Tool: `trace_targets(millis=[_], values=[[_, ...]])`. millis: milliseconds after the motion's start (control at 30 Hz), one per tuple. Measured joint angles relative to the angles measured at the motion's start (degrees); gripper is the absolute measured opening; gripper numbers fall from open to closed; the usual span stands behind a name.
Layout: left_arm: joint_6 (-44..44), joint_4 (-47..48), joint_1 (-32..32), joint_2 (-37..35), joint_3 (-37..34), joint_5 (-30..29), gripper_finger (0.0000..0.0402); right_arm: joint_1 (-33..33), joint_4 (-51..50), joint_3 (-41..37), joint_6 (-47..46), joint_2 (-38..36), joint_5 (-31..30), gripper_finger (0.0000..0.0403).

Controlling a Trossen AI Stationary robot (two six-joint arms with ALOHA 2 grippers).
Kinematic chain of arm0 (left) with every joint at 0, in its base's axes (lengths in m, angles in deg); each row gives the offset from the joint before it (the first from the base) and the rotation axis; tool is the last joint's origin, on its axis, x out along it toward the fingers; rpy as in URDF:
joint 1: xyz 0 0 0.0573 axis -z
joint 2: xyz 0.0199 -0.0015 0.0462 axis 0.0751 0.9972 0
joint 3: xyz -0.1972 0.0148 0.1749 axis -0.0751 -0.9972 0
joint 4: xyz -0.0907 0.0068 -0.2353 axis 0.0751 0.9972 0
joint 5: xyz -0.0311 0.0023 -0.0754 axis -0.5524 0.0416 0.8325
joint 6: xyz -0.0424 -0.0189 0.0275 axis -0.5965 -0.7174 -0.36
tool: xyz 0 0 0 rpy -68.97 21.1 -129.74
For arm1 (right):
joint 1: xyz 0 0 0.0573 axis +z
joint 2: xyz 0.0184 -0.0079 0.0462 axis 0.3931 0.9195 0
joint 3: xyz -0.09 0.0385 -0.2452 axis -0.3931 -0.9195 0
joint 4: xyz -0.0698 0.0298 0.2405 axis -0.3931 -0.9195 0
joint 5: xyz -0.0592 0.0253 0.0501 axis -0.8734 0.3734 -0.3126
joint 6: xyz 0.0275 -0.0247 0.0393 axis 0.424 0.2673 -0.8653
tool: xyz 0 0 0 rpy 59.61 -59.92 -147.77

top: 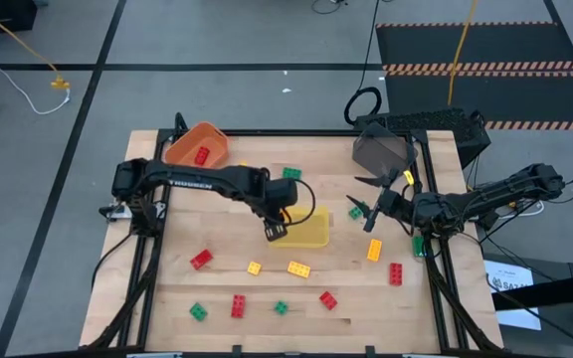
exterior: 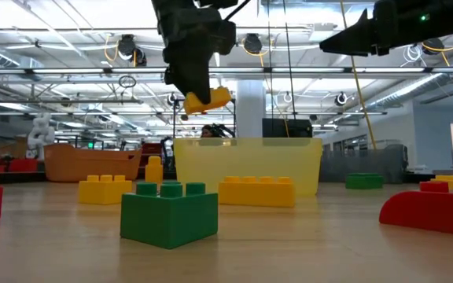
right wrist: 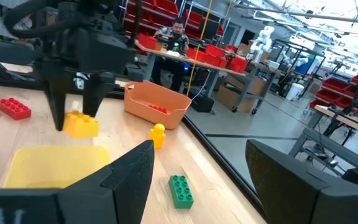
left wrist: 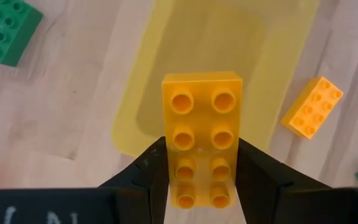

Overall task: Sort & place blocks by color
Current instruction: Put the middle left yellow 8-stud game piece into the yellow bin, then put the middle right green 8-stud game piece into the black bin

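My left gripper hangs over the left rim of the shallow yellow bin, shut on a yellow two-by-four block. The low view shows that block well above the bin's wall. My right gripper is open in the air at the bin's right side, over a green block. Red, yellow and green blocks lie scattered on the near half of the table, among them a red block and a yellow block. My left gripper pinches the yellow block between its two fingers, one on each long side wall at the end nearest the wrist. The fingers point down from above. The block is lifted clear and sticks out below the fingertips, slightly tilted in the low view, studs toward the wrist camera.
The orange bin stands at the far left with a red block inside. The dark grey bin stands at the far right. A green block lies behind the yellow bin, another green block near the right edge. A green block sits close to the low camera.
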Motion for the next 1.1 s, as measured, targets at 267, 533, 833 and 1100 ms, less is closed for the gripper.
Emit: trace_targets(millis=[267, 533, 833, 1100], values=[[1.17, -1.35, 0.32, 2.16, -0.04, -1.54, 0.0141, 0.00, 0.67, 0.00, 0.00, -0.01, 0.15, 0.0247], [1.54, -3.68, 0.27, 2.75, 0.00, -3.56, 0.0319, 0.00, 0.00, 0.00, 0.04, 0.01, 0.19, 0.0247], [1.31, -2.02, -0.99, 2.75, 0.00, -5.78, 0.0348, 0.00, -0.76, 0.00, -0.49, -0.02, 0.18, 0.0247], [2.64, 9.80, -2.26, -0.59, -0.36, -10.41, 0.0286, 0.09, -9.88, 0.00, -2.33, 0.03, 0.22, 0.0247]])
